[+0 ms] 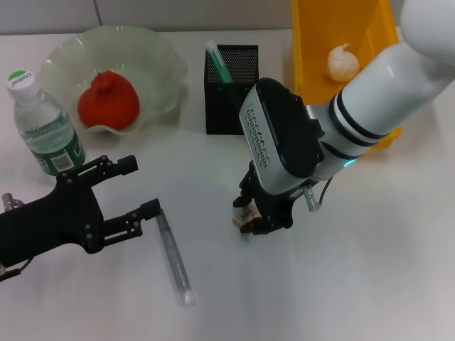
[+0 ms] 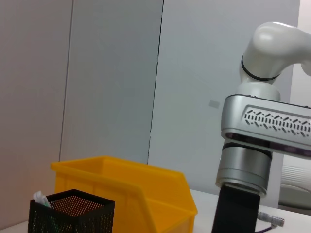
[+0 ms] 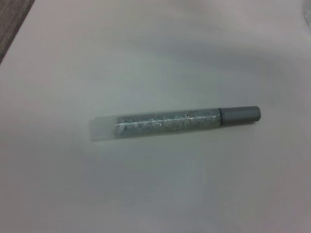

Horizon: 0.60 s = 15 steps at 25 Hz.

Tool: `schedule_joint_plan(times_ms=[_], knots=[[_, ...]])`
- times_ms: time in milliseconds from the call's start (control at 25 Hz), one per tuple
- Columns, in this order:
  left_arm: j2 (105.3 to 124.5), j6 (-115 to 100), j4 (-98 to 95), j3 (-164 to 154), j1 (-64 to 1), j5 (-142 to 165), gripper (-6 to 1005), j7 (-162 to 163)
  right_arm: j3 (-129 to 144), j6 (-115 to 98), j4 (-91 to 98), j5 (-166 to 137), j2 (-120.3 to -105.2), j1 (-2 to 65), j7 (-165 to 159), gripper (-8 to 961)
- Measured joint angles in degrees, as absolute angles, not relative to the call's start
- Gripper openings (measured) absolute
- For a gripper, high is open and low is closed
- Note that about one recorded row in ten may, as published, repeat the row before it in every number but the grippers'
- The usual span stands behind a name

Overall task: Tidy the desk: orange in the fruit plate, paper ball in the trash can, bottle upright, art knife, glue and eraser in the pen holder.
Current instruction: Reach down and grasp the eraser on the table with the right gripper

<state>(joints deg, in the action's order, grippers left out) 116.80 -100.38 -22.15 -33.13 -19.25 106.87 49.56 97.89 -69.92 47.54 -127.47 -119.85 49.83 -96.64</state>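
Although the desk is largely tidied, the head view shows two items outstanding. The orange sits in the fruit plate, the paper ball lies in the trash can, and the bottle stands upright just behind the left gripper. A green-and-white item, probably the art knife, stands in the pen holder. The right gripper, in front of the pen holder, has its fingers part open and closing on the small tan eraser, at or just above the desk; whether it is lifted cannot be told. The left gripper is spread wide and holds nothing; the glue, a silvery glitter tube, lies on the desk, its cap end touching or just beside the gripper's nearer fingertip.

The left wrist view shows the pen holder before the trash can, with the right arm's wrist housing beyond; no fingers appear.

The right wrist view shows only the glue flat on the desk, grey cap at one end, well apart from that gripper.

Judged remaining: eraser and glue into the pen holder.
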Motion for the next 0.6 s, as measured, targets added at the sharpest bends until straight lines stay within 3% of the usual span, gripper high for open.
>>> schedule_joint_plan(times_ms=[200, 480, 600], knots=[[116.80, -100.37, -22.15, -33.13, -19.32, 106.87, 799, 49.57, 92.72, -71.27, 47.89, -127.27, -119.72, 49.71, -97.27, 399], [116.74, -100.37, -22.15, -33.13, -19.42, 106.87, 800, 49.57, 79.16, -76.26, 47.52, -124.37, -119.35, 49.25, -97.19, 311], [116.72, -100.37, -22.14, -33.13, -19.43, 106.87, 800, 49.57, 76.98, -76.93, 47.39, -123.99, -119.28, 48.42, -96.85, 190]])
